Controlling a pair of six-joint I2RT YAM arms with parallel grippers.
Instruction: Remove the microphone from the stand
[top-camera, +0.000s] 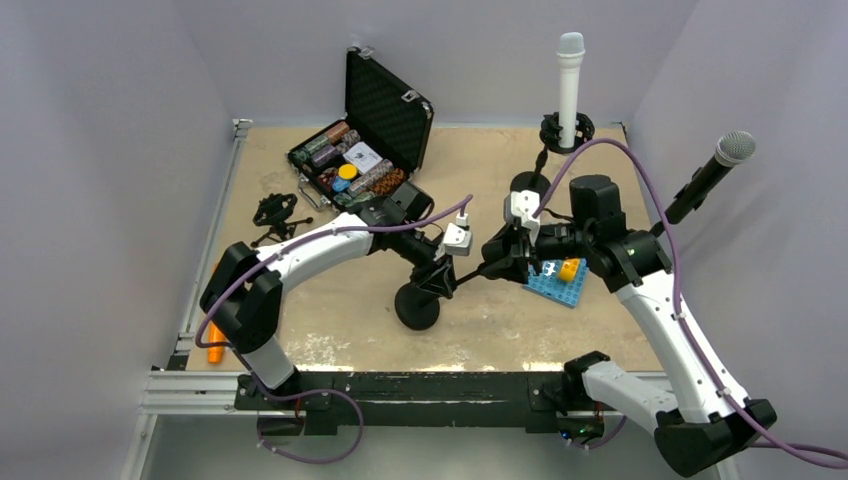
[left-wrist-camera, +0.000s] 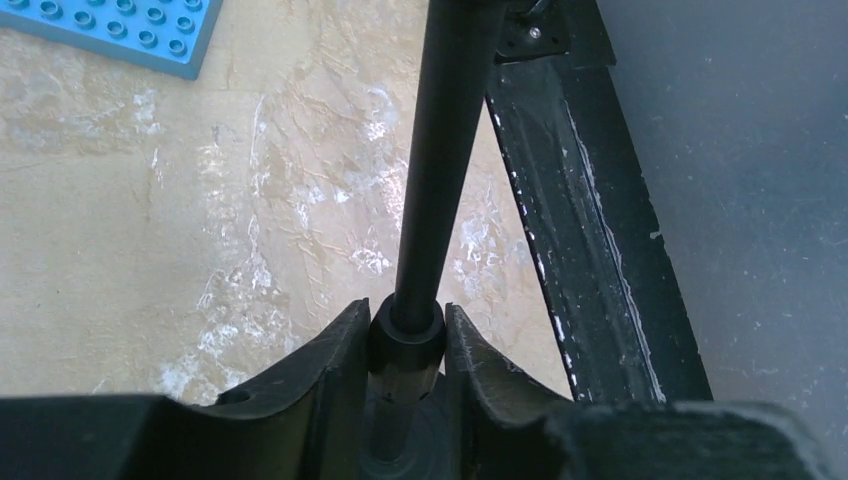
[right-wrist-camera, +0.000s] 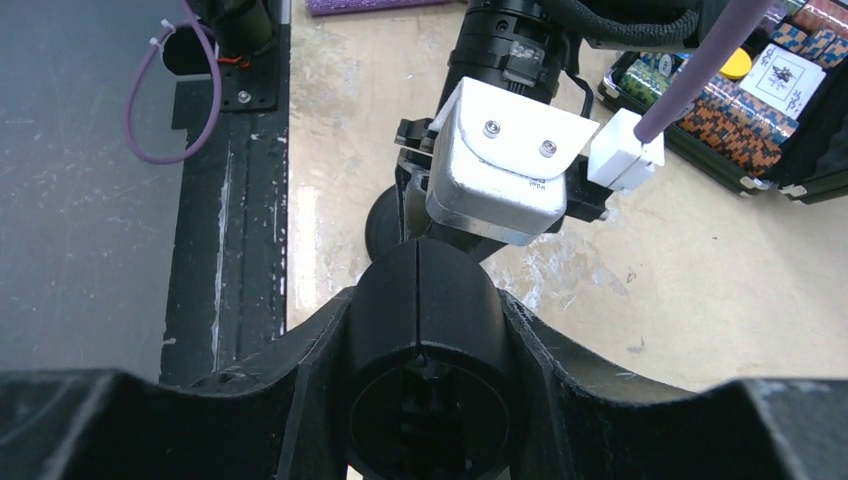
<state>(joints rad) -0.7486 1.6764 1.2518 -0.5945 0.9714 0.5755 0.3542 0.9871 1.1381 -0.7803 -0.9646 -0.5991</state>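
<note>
Microphone (top-camera: 716, 163) is seen at the right wall, its lower end hidden by the right arm (top-camera: 655, 295). Stand pole (left-wrist-camera: 440, 150) is pinched by the left gripper (left-wrist-camera: 402, 325), a black collar (right-wrist-camera: 420, 345) by the right gripper (right-wrist-camera: 425, 300), beside a blue plate (top-camera: 556, 285).

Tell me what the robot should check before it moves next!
1. Left end effector shut on the pole: ok.
2. Right end effector shut on a round black part: ok.
3. What that part is: cannot tell.
4. Base flat on the table: not ok.
5. Where the black mic is fixed: cannot tell, since the right arm hides its lower end.
6. Blue plate out of the way: not ok, because the right arm hangs over it.
</note>
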